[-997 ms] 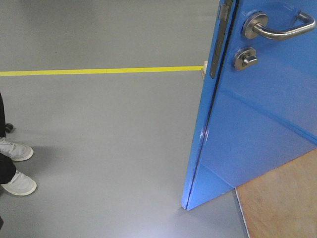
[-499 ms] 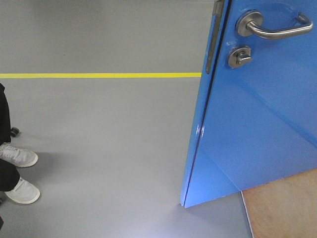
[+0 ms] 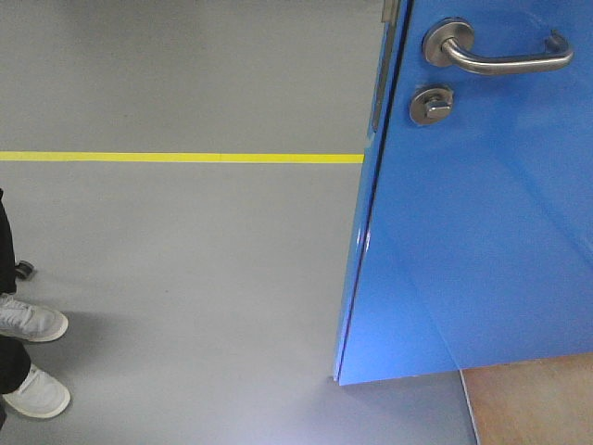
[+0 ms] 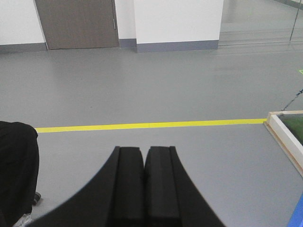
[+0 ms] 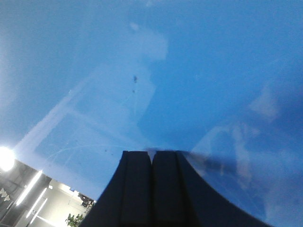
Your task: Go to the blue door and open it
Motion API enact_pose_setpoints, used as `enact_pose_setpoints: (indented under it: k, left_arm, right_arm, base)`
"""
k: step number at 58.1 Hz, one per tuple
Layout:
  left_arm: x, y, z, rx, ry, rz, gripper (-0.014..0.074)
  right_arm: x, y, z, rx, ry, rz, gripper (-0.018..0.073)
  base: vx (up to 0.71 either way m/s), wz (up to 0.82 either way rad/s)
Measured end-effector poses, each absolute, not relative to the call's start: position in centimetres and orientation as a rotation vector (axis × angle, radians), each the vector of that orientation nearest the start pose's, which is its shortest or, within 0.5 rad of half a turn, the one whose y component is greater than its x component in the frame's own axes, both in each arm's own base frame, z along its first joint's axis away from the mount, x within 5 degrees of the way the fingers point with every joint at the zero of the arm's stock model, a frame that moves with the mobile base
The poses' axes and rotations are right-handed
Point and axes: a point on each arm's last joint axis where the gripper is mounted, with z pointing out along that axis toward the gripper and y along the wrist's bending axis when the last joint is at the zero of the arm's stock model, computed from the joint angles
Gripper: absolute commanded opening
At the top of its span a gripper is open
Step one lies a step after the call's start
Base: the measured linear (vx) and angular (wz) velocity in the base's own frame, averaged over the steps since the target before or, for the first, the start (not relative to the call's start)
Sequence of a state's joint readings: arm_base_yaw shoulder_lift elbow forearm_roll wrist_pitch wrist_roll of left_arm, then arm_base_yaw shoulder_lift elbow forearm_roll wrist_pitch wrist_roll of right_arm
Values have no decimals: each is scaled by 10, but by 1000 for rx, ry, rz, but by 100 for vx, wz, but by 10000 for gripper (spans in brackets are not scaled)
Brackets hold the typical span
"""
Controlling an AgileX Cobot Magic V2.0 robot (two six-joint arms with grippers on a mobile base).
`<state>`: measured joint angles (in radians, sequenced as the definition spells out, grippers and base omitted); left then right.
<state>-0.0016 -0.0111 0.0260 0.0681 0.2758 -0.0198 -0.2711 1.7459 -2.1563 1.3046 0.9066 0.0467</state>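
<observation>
Exterior front-facing view had the blue door (image 3: 482, 232) filling the picture from twelve o'clock round to five, its long axis upright and its free edge running from the top down to about six o'clock, where the bottom corner met the grey floor (image 3: 185, 278). The lever handle (image 3: 505, 57) sat at one o'clock with the thumb-turn lock (image 3: 432, 105) just beneath it and the edge plate (image 3: 379, 88) on the narrow face beside them. A yellow line (image 3: 185, 157) crossed the floor from nine o'clock up to the door's edge, a bystander's white shoes (image 3: 32, 320) stood at eight o'clock, and a wooden board (image 3: 537, 403) showed at five o'clock under the panel. My right pincer (image 5: 152, 152) had its two pads pressed together on nothing, and dead ahead at twelve o'clock was glossy blue panel (image 5: 189, 71) and little else; whether the tips touched it I could not tell. My left pincer (image 4: 143, 147) was likewise clamped narrow and empty, looking out at open floor, the yellow line (image 4: 142, 126) and a brown door (image 4: 78, 23) far off at eleven o'clock, with only a blue sliver at four o'clock. I judged the right arm the nearer one, and the door partly swung, so pushing on that panel counted next. No container showed anywhere.
</observation>
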Motion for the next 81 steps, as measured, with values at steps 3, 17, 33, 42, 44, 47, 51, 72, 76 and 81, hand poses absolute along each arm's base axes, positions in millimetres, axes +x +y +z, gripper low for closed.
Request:
enact_pose_setpoints:
  k: [3,17,33,42,44,47,51,72,76,81]
  left_arm:
    - [55,2,180,29,1774,48,73]
    - [55,2,180,29,1774,48,73]
    - [55,2,180,29,1774,48,73]
    - [55,2,180,29,1774,48,73]
    - [55,2,180,29,1774,48,73]
    - [55,2,180,29,1774,48,73]
    - [55,2,180,29,1774,48,73]
    - [55,2,180,29,1774,48,73]
    - [55,2,180,29,1774,48,73]
    - [55,2,180,29,1774,48,73]
  right_arm:
    - [361,-28,544,374,1566,1335,12]
    - [361,-27,544,373,1564,1338,12]
    - [366,-30,542,396,1549,1322,12]
    - [368,-31,541,406,1544,1314,12]
    - [368,-31,541,406,1544,1314,12]
    - [368,-31,541,407,1543,1313,12]
    - [368,-31,541,407,1543,1313,12]
    - [368,-31,541,407,1543,1312,12]
    - [368,-31,541,407,1543,1312,12]
    - [368,-31,541,407,1543,1312,12]
  base:
    - [23,3]
    - [23,3]
    - [19,-1]
    - [11,-3]
    - [6,-1]
    - [4,-1]
    - [1,-1]
    - [-5,-1]
    - [-8,-1]
    - [-8,0]
